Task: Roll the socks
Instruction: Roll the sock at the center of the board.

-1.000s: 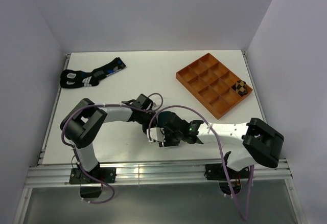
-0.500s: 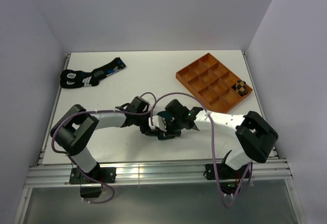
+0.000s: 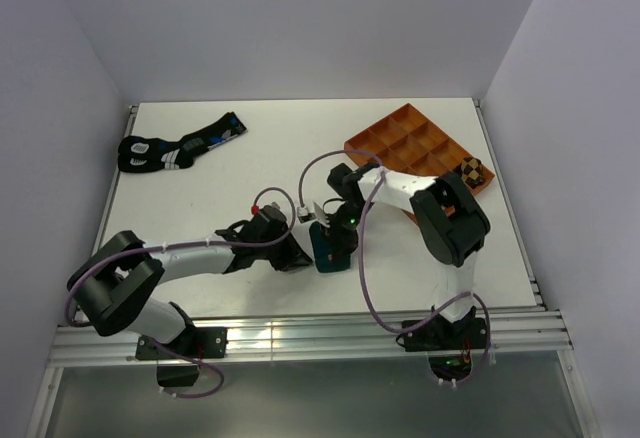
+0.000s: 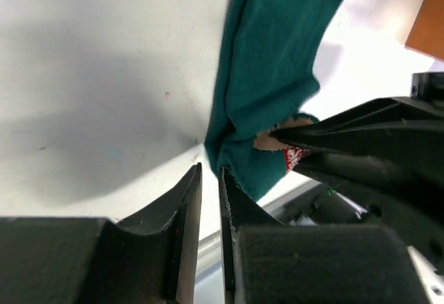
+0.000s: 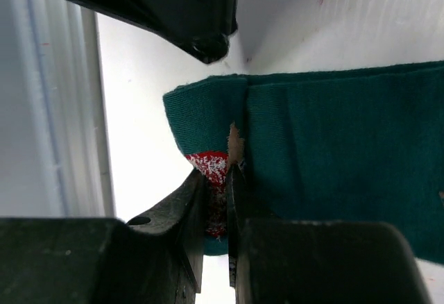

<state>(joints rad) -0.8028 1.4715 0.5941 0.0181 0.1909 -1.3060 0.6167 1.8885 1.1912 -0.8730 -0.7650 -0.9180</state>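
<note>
- Teal sock [image 3: 327, 250] lies folded on the white table [image 3: 300, 138], between the two grippers
- Right gripper [image 5: 216, 179] is clamped on the sock's folded edge, at its red-and-white patch
- Left gripper [image 4: 208, 175] has its jaws pressed nearly together, tips just beside the sock's edge
- Checkered sock [image 3: 472, 170] sits in the orange tray's [image 3: 375, 148] right corner compartment

On the table [image 3: 300, 138], 1 sock [image 3: 326, 245] lies near centre (slightly toward 6 o'clock). At 2 o'clock sits 1 tray [image 3: 378, 124], a rolled sock [image 3: 471, 170] in its 3 o'clock corner. Other socks [image 3: 178, 146] lie at 10 o'clock.
</note>
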